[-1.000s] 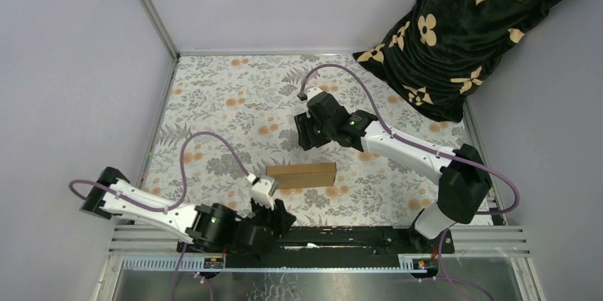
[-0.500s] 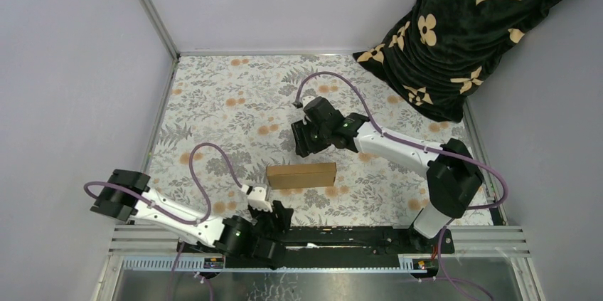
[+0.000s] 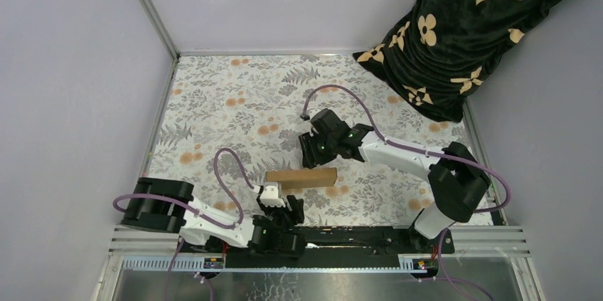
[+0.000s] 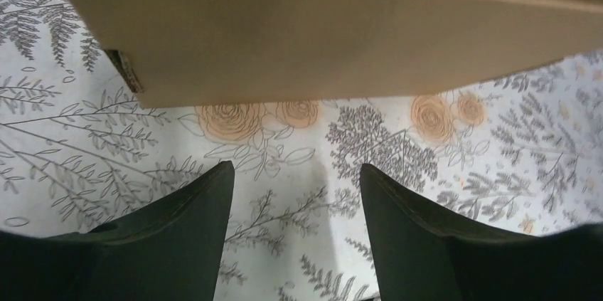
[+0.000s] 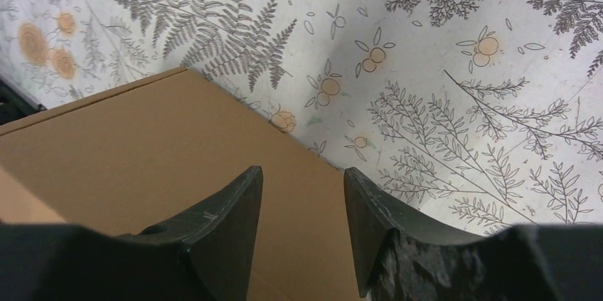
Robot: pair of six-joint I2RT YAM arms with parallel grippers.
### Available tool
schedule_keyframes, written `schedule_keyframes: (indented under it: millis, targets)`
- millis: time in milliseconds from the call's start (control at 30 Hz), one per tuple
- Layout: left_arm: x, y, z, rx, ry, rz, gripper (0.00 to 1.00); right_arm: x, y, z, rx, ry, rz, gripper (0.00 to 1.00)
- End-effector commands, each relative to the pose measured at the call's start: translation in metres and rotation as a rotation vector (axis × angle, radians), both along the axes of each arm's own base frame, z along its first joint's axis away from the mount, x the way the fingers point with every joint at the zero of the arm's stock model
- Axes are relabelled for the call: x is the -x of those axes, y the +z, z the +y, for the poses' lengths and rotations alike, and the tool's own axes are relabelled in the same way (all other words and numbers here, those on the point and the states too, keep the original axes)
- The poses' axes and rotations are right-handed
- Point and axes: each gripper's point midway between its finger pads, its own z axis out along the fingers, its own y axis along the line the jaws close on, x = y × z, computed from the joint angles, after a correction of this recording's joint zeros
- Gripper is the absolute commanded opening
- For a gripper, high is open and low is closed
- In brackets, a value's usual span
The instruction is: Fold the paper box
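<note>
The box [image 3: 301, 178] lies flat on the floral cloth [image 3: 213, 102], between my grippers. My left gripper [image 4: 295, 169] is spread and empty, just short of the box's near side, and that view cuts off the box's top. My right gripper [image 5: 302, 173] hangs parted over the far edge, pinching nothing. Its fingers hide part of the box, so I cannot tell whether they touch it.

The tabletop [image 3: 227, 94] carried a white covering printed with grey ferns and orange blossoms. Plain pale lavender walls [image 3: 71, 66] enclosed it on the left, far and right sides, with an aluminium post [image 3: 149, 9] at the far left corner. A black cloth [image 3: 469, 30] with tan flower motifs hung over the far right corner. A slotted metal rail [image 3: 491, 243] ran along the near edge. Lighting was even and diffuse.
</note>
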Motion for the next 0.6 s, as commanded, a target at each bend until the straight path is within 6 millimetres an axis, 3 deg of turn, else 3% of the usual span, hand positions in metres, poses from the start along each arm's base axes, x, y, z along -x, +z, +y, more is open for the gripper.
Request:
schedule_keyframes:
  millis: [0,167,367,567]
  targets:
    - [-0.017,0.008,-0.015,0.103,0.051,-0.047,0.72,0.000,0.040,0.011,-0.140,0.019,-0.053,0.53]
    - [-0.023,-0.006,-0.023,0.092,0.067,-0.043,0.73,0.013,0.049,0.008,-0.174,0.041,-0.057,0.51]
    - [-0.017,-0.025,-0.040,0.083,0.050,0.005,0.74,0.031,0.049,0.009,-0.184,0.076,-0.058,0.50]
    - [-0.009,-0.033,-0.036,0.091,0.054,0.021,0.74,0.049,0.046,0.013,-0.180,0.093,-0.057,0.49]
